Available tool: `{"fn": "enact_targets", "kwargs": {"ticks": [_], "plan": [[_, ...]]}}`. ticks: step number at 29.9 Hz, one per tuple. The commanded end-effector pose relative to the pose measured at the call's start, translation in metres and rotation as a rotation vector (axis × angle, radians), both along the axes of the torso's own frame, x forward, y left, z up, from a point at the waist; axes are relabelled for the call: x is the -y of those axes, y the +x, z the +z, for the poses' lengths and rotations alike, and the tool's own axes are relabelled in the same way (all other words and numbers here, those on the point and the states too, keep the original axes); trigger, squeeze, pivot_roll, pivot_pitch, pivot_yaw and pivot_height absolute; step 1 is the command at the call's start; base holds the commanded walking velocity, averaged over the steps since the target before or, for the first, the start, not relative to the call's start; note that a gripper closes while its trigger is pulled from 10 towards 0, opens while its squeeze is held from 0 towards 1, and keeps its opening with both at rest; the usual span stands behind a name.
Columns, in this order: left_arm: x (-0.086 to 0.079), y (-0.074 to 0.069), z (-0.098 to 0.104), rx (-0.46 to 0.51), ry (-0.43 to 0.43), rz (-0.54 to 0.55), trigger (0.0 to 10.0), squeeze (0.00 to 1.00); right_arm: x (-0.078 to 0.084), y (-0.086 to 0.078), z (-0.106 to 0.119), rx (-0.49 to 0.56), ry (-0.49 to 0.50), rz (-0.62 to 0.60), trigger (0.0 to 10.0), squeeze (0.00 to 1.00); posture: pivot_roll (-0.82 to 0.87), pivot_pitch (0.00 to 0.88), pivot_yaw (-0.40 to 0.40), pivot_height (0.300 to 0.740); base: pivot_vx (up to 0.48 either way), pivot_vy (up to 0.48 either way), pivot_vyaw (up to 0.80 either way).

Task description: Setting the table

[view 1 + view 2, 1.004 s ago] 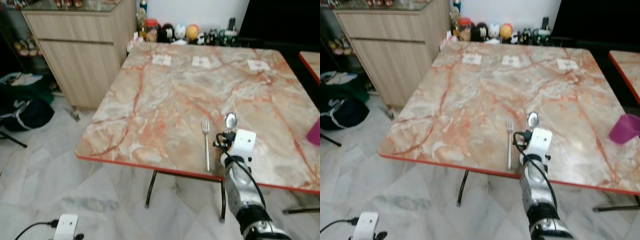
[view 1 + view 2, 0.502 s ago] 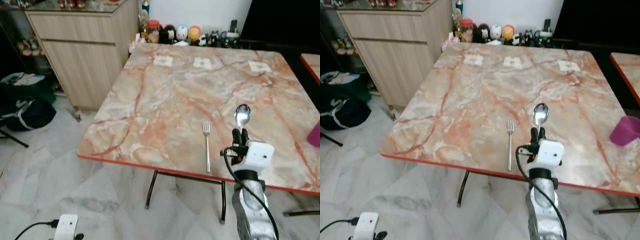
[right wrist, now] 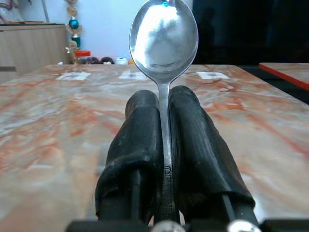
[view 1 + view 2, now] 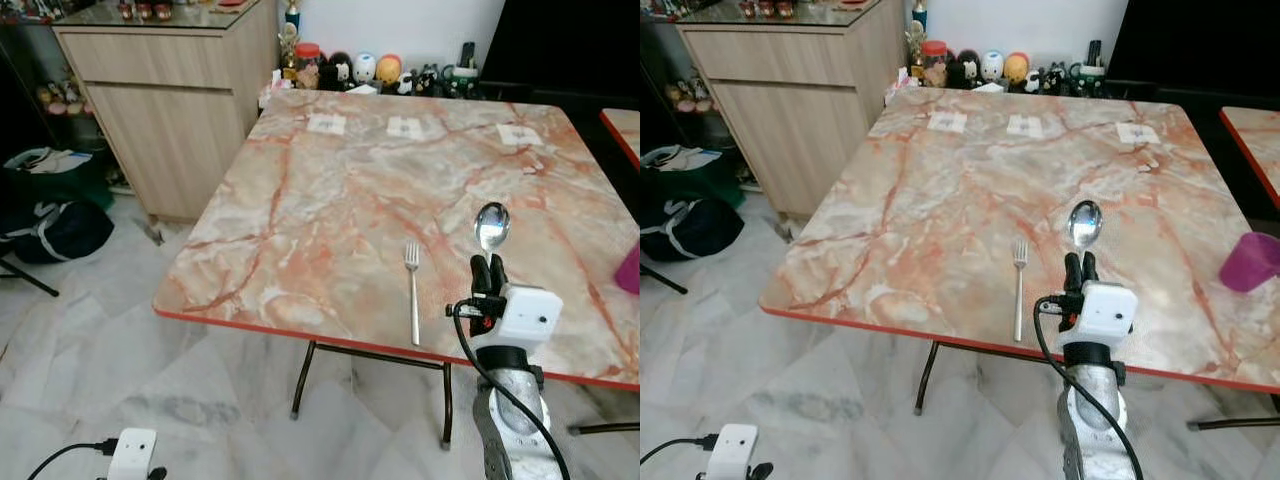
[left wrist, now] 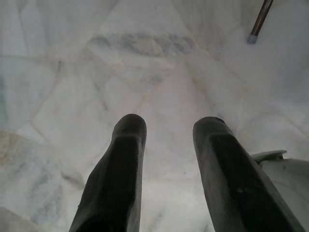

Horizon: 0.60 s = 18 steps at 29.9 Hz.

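My right gripper is shut on a silver spoon, its bowl pointing away over the marble table near the front edge. In the right wrist view the spoon sticks up between the two black fingers. A silver fork lies flat on the table just left of the gripper, tines pointing away. My left gripper hangs open over the white floor tiles with nothing between its fingers.
A purple cup stands at the table's right edge. Several paper slips lie along the far side, with small figurines and jars behind them. A wooden cabinet stands at the left, dark bags on the floor beside it.
My right gripper has risen and moved right and back with the spoon, away from the fork. The camera has shifted slightly.
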State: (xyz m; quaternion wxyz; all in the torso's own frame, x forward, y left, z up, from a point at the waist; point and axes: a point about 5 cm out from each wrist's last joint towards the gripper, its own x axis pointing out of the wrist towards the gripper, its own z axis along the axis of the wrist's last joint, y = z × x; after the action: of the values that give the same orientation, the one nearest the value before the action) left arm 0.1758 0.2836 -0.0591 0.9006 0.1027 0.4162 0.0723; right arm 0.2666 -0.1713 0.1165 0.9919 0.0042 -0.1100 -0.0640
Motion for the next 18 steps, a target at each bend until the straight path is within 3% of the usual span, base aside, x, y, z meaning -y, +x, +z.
{"fn": "enact_targets", "kwargs": {"ticks": [1, 12, 18], "plan": [[0.003, -0.004, -0.004, -0.027, 0.004, -0.01, 10.0, 0.0, 0.005, -0.001, 0.006, 0.017, -0.003, -0.024, 10.0, 0.0, 0.07, 0.0, -0.003, 0.74, 0.0, -0.48, 0.0], [0.004, -0.006, -0.005, -0.026, -0.001, 0.002, 10.0, 0.0, -0.008, -0.005, 0.01, 0.037, 0.012, 0.001, 10.0, 0.0, 0.08, 0.0, -0.023, 0.74, 0.0, -0.48, 0.0], [0.005, -0.004, -0.004, -0.02, -0.003, 0.006, 10.0, 0.0, -0.007, -0.002, 0.014, 0.044, 0.036, -0.027, 10.0, 0.0, 0.07, 0.0, -0.024, 0.74, 0.0, -0.48, 0.0]]}}
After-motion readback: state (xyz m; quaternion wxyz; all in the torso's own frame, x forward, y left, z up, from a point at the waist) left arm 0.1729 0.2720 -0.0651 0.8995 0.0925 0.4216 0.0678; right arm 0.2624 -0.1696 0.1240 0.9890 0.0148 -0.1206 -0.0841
